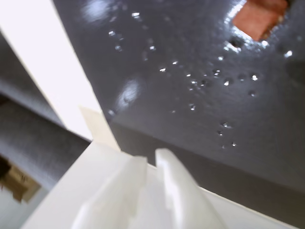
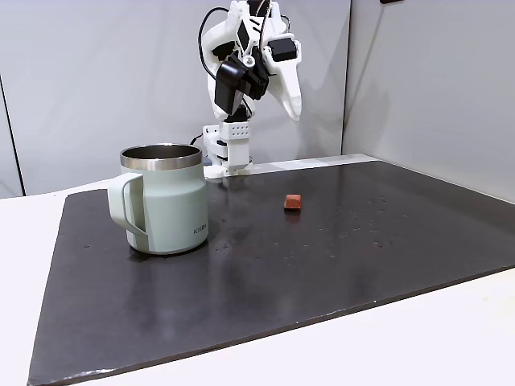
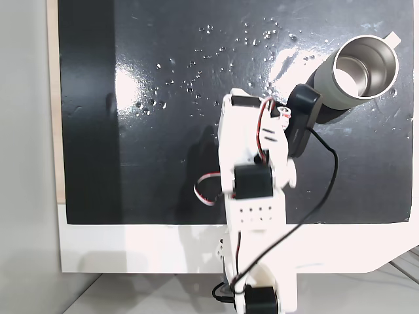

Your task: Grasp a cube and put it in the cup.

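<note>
The cube [image 2: 293, 203], a tiny reddish-brown block, lies on the dark mat [image 2: 362, 249] to the right of the cup in a fixed view. It also appears blurred in the wrist view's top right corner as the cube [image 1: 259, 16]. The cup [image 2: 165, 201] is a pale mint-green mug with a steel rim, standing upright with its handle towards the left. From above, the cup [image 3: 365, 65] sits at the top right and looks empty. My white gripper [image 2: 296, 111] hangs high above the mat, behind the cube and well clear of it. In the wrist view the gripper [image 1: 151, 158] has its fingers together with nothing held.
The mat lies on a white table [image 2: 451, 338] and carries small shiny specks [image 1: 214, 76]. Grey walls stand close behind. The arm's base [image 2: 228, 149] stands at the mat's far edge. From above, the arm [image 3: 252, 150] and its black cable cover the mat's middle.
</note>
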Available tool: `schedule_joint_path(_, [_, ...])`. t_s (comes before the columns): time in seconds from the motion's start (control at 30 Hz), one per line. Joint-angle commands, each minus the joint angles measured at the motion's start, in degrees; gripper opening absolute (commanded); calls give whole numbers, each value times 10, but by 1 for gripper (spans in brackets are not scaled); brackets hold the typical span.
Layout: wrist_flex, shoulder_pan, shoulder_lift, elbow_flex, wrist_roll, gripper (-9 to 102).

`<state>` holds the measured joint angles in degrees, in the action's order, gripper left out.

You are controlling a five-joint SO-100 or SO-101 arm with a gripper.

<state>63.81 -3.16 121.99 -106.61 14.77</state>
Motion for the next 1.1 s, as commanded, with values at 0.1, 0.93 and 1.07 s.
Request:
schedule_joint_path(0.1, [45,1,-123,125,75,0])
schedule_joint_path(0.93, [172,25,-393,292,137,0])
schedule_joint_path(1.07, [188,26,-396,294,139,15])
